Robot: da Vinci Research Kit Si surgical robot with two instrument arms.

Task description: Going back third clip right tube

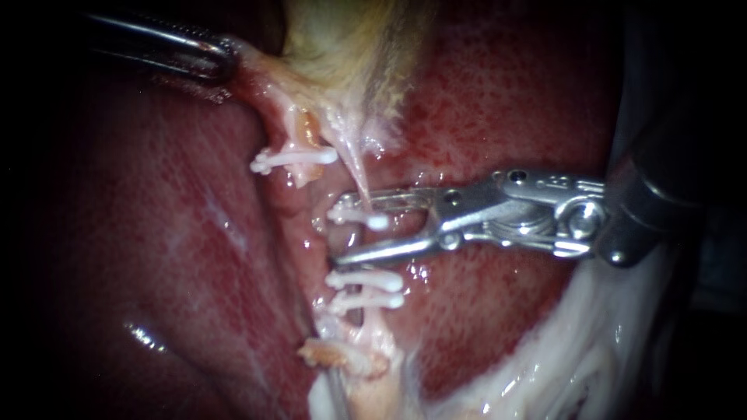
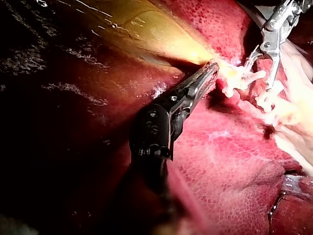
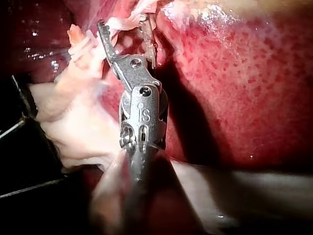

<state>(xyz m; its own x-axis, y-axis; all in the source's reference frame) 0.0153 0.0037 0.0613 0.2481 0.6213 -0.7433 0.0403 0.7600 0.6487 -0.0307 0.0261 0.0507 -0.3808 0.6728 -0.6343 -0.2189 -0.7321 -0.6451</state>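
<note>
1. Step in hand, as I read it: backing out after the third clip. The right instrument (image 1: 354, 232) has its jaws apart, straddling a white clip (image 1: 356, 214). The clip looks latched across the thin right tube (image 1: 354, 175), and neither jaw appears to press on it.
2. Clip count: two lower clips (image 1: 366, 280) sit just below on the same line. A fourth clip (image 1: 296, 159) sits up and left on the neighbouring tube.
3. The left instrument (image 1: 226, 58) has its jaws clamped on pale tissue (image 1: 257, 74) beside the gallbladder (image 1: 350, 39), holding it toward the upper left.
4. Next move, my call: pull the right instrument straight back along its shaft with the jaws kept wide.
5. Watch for: the lower jaw lies close over the liver (image 1: 482, 327) and near the two lower clips. Any sideways drift could snag a clip end or tug the right tube.
</note>
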